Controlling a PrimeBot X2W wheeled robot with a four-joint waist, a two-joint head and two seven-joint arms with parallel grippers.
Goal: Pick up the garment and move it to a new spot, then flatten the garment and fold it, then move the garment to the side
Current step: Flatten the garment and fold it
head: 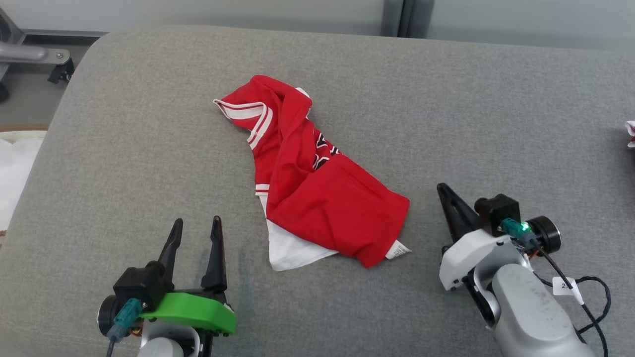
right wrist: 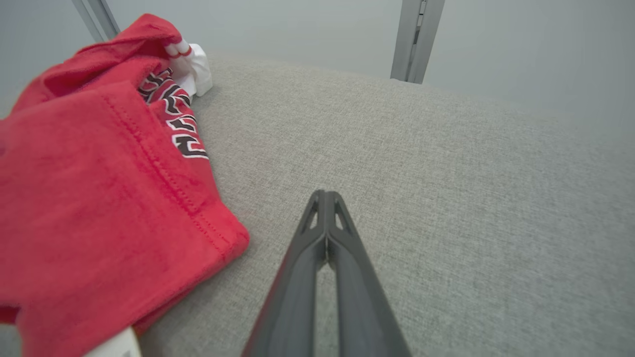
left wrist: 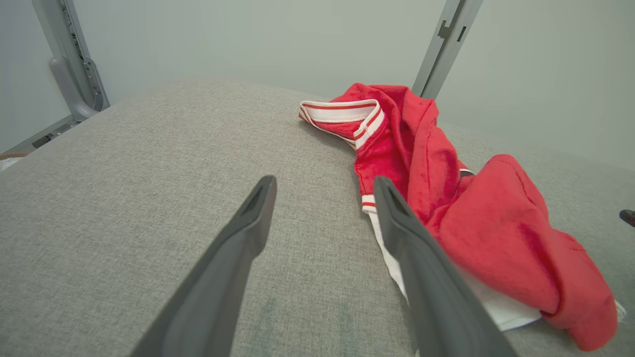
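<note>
The garment [head: 317,183] is a red shirt with white striped trim and black lettering, lying crumpled in the middle of the grey cushioned surface [head: 446,99]. My left gripper [head: 197,225] stands open at the lower left, short of the shirt's white lower edge. In the left wrist view the garment [left wrist: 446,198] lies just right of that gripper [left wrist: 325,186]. My right gripper [head: 443,188] is shut on nothing, to the right of the red hem. The right wrist view has the garment [right wrist: 99,173] at the left, apart from the closed fingertips [right wrist: 325,196].
A small white and red object [head: 630,133] sits at the right edge of the surface. A metal frame with a caster [head: 44,59] stands beyond the far left corner. White cloth [head: 12,168] lies in a brown-rimmed basket at the left.
</note>
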